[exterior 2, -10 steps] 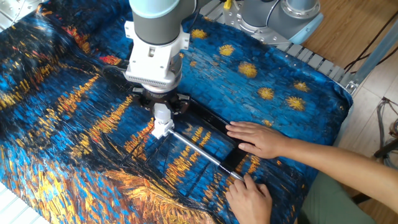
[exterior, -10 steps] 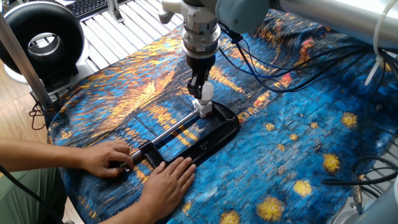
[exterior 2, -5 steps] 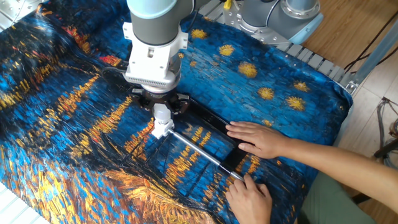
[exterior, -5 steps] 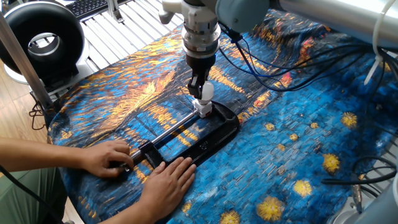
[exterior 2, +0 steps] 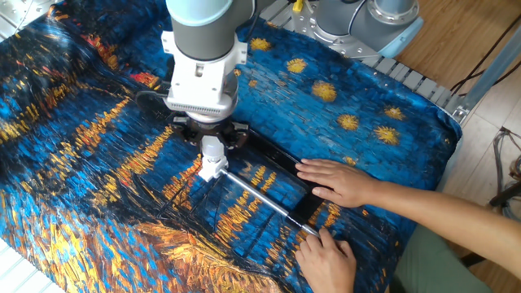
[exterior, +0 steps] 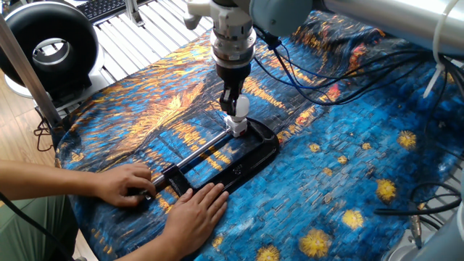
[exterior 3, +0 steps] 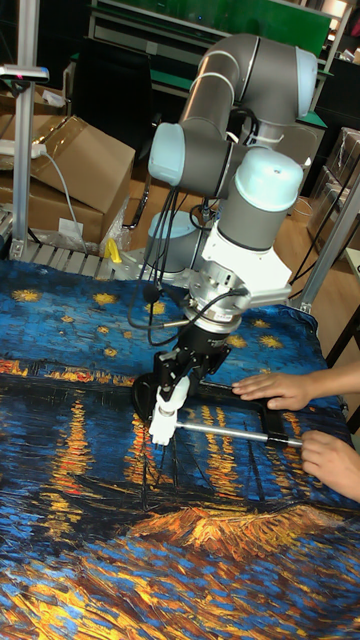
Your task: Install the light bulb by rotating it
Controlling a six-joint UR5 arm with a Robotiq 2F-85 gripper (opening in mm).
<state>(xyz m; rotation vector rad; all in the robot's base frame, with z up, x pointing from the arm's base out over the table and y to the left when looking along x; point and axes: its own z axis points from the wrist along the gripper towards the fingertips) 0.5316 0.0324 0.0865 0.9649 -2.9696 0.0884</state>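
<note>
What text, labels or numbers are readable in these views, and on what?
No readable text in any view.
The black fixture carries a small pale mark on its side, too small to read.
The keyboard at the top edge is too blurred to make out its keys.
The arm, the gripper, the light bulb and the cardboard boxes show no lettering.

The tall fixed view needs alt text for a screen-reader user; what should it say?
A UR5 arm's hand grips a small white light bulb seated in a white socket block on a black frame. The frame lies on a blue-and-orange painted cloth, and a person's two hands hold its far end down.
</note>
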